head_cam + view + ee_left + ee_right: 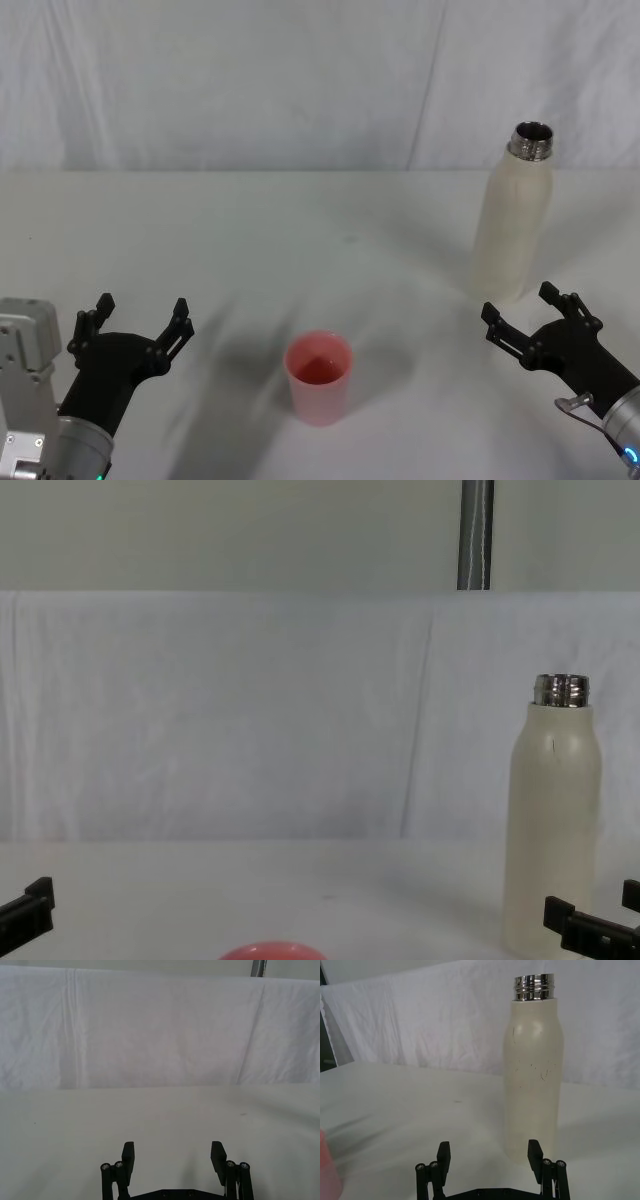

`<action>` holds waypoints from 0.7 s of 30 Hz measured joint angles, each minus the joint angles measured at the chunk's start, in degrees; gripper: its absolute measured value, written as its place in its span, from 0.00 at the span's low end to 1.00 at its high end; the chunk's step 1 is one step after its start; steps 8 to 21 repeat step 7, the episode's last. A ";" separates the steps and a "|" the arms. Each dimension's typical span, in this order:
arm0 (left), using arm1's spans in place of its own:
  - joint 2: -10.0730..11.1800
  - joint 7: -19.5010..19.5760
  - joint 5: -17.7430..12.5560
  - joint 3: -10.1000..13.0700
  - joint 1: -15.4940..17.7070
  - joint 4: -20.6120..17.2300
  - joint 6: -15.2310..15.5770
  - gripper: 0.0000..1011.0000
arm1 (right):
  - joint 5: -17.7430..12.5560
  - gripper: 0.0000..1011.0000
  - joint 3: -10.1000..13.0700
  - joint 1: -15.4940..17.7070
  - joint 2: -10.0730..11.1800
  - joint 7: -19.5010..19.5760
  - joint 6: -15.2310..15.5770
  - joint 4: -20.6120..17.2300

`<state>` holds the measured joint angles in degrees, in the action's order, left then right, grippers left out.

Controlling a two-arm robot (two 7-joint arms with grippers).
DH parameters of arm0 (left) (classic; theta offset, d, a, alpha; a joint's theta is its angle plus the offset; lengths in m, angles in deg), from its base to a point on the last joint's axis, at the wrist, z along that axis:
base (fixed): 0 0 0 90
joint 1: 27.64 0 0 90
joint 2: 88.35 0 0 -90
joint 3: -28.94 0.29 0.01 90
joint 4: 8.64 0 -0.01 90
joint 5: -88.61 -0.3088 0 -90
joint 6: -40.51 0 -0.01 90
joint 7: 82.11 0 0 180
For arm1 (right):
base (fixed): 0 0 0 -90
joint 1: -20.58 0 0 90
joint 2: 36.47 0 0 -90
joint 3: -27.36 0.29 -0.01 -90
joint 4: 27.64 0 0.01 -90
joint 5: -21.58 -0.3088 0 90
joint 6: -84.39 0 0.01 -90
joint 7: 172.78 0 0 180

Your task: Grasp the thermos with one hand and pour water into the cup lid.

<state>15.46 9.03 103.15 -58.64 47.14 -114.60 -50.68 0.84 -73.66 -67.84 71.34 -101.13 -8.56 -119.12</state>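
Note:
The cream-white thermos [513,228] stands upright at the right of the table, its steel neck uncapped; it also shows in the right wrist view [533,1070] and the chest view [554,835]. My right gripper [531,311] is open just in front of its base, not touching it, with the bottle a little beyond the open fingers [490,1156]. The pink cup lid [318,377] stands upright near the table's front centre, its rim [273,950] low in the chest view. My left gripper [139,317] hangs open at the front left, with nothing between its fingers [173,1156].
A white cloth hangs as a backdrop [250,710] behind the table. A grey pole [475,535] rises behind the backdrop at the right.

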 joint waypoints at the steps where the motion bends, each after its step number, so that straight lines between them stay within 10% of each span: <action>1: 0.00 0.00 0.00 0.00 0.00 0.00 0.00 0.99 | 0.00 0.99 0.01 0.00 0.00 0.01 0.00 0.00; 21: 0.00 0.00 0.00 0.00 0.00 0.00 0.00 0.99 | 0.00 0.99 0.04 0.00 0.00 0.03 0.00 0.00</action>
